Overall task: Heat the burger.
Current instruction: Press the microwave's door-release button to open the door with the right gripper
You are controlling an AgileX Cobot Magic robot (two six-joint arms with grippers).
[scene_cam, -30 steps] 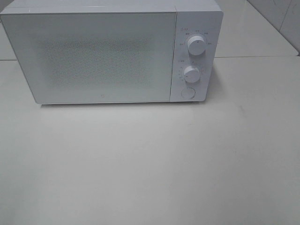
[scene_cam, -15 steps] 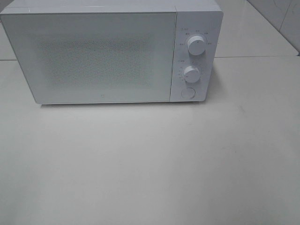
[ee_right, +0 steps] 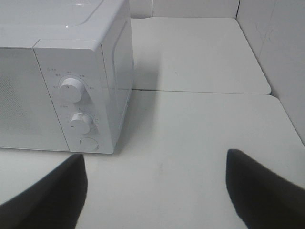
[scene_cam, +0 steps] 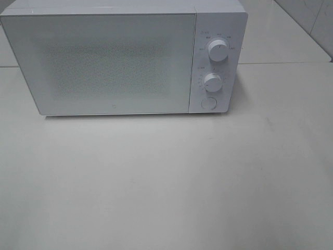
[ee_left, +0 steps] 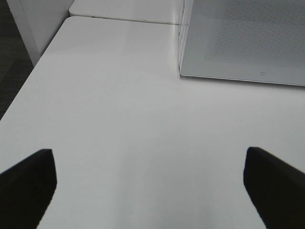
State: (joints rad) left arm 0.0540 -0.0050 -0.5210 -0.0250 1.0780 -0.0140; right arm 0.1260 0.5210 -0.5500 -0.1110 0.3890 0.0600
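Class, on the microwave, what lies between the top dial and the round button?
The lower dial lies between the top dial and round button, shown in the exterior high view.

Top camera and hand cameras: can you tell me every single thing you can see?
Microwave: one, white, back of the table, door shut.
Knobs: two, white, on the microwave's right panel, one above the other.
Button: one, round, white, under the knobs.
Table: one, white, under everything.
Burger: none to see.
Left jaws: two, black, wide apart, over the table near the microwave's left corner.
Right jaws: two, black, wide apart, near its right corner.
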